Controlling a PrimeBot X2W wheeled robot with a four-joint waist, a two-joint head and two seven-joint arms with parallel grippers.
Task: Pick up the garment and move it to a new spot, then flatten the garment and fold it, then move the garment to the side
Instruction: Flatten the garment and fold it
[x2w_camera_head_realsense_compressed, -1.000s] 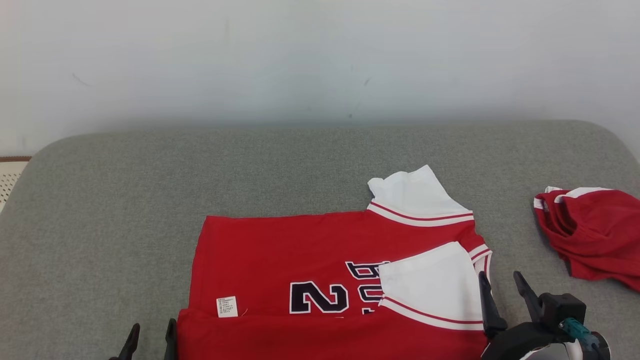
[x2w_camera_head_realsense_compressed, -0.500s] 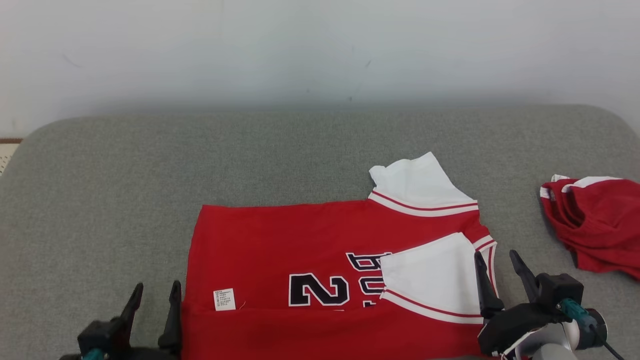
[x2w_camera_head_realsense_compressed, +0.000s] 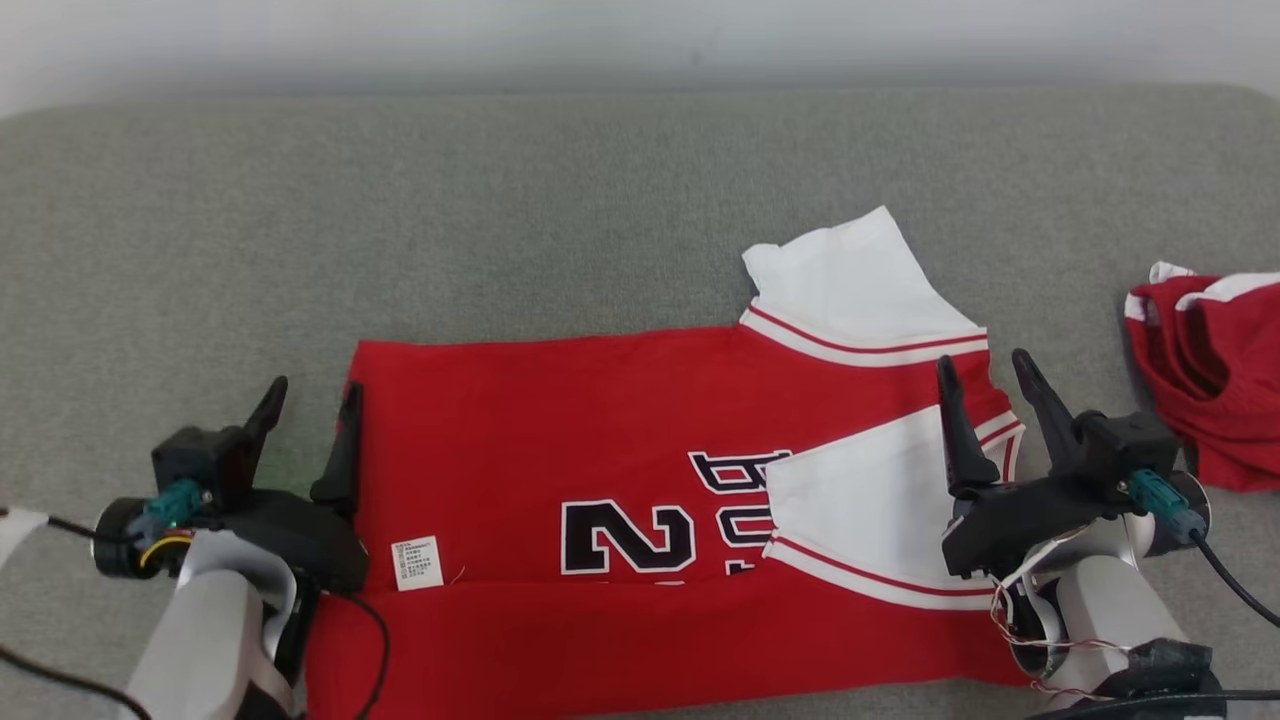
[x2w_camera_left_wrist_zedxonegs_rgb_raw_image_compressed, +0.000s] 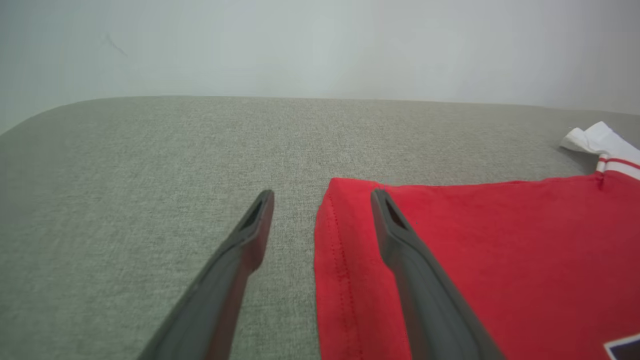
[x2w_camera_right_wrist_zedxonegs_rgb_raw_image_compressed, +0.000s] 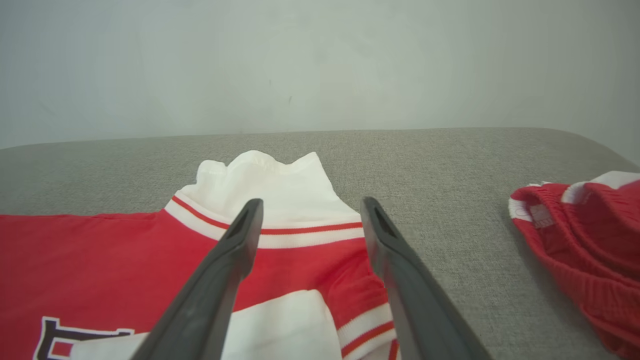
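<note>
The garment (x2w_camera_head_realsense_compressed: 560, 420) is a red jersey with white sleeves and a dark number, lying flat on the grey cushion with its near part folded over. My left gripper (x2w_camera_head_realsense_compressed: 310, 395) is open at the jersey's left hem; in the left wrist view one finger hangs over the red cloth (x2w_camera_left_wrist_zedxonegs_rgb_raw_image_compressed: 475, 260) and the other over bare cushion, my left gripper (x2w_camera_left_wrist_zedxonegs_rgb_raw_image_compressed: 320, 197) holding nothing. My right gripper (x2w_camera_head_realsense_compressed: 985, 365) stands open above the collar end, over the folded white sleeve (x2w_camera_head_realsense_compressed: 870, 500). In the right wrist view my right gripper (x2w_camera_right_wrist_zedxonegs_rgb_raw_image_compressed: 307, 207) is short of the far white sleeve (x2w_camera_right_wrist_zedxonegs_rgb_raw_image_compressed: 270, 185).
A second red garment with white trim (x2w_camera_head_realsense_compressed: 1215, 370) lies crumpled at the right edge of the grey cushion (x2w_camera_head_realsense_compressed: 500, 200), also seen as red shorts (x2w_camera_right_wrist_zedxonegs_rgb_raw_image_compressed: 585, 235) in the right wrist view. A pale wall stands behind the cushion.
The head camera has tilted down, so more of the jersey and both arms show. Both grippers have come forward over the jersey's two ends and stay open.
</note>
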